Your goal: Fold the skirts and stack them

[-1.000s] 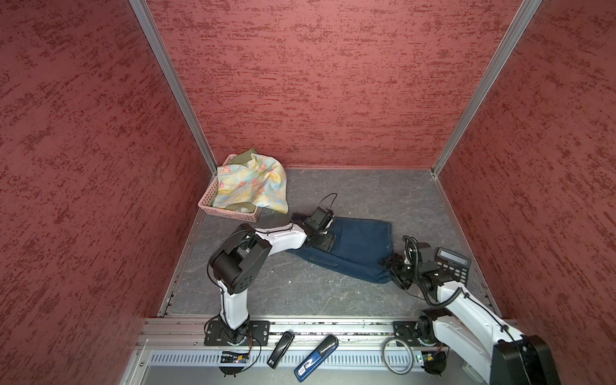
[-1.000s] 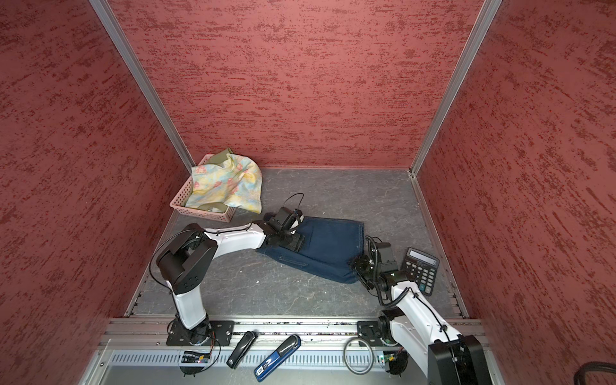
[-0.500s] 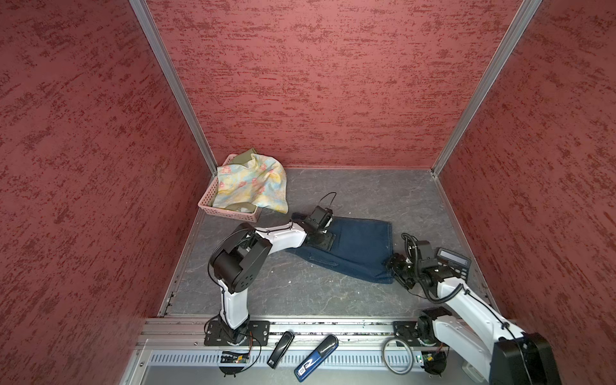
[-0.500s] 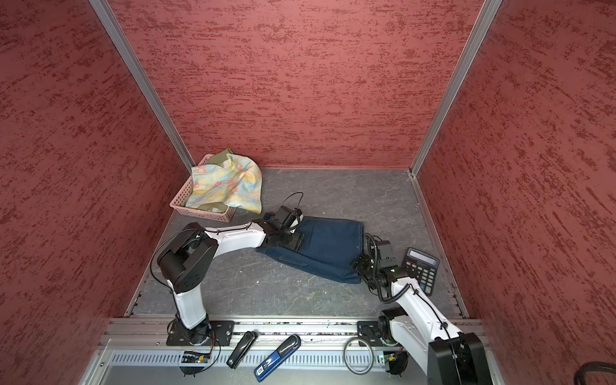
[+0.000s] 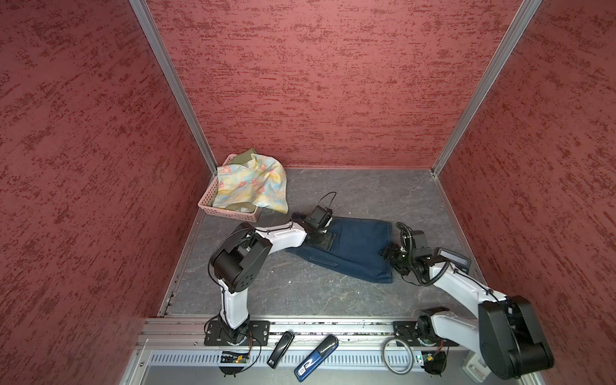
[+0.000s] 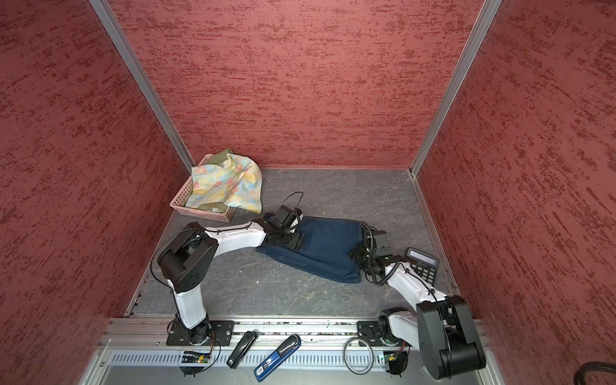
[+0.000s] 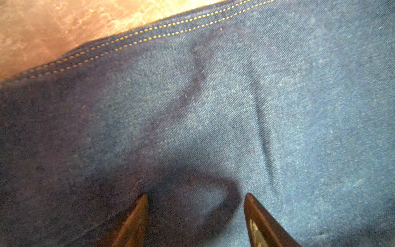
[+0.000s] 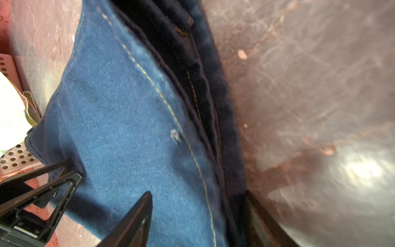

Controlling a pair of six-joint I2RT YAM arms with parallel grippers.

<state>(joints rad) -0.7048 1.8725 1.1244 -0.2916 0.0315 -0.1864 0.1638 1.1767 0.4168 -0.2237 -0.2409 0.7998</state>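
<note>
Creeping in over the last second, the right gripper (image 8: 198, 192) had reached the denim skirt (image 5: 356, 248), which lay flat mid-tabletop (image 5: 333, 300) between both arms. We judged its long axis to run across from left to right, slanting a little toward the arms' bases at the right. A layered, stitched edge faced that gripper; waist or hem, we could not tell. The gripper's jaws stood apart astride that edge, one over the cloth and one beside it, with nothing pinched yet. We thought it was placed there to lift that end for a fold. The left gripper (image 7: 196, 195), also open and holding nothing, rested on the opposite end, probably as an anchor. Well apart, the floral skirt (image 5: 253, 186) draped over the olive skirt (image 5: 245, 156) in the basket (image 5: 230, 213), both unfolded.
</note>
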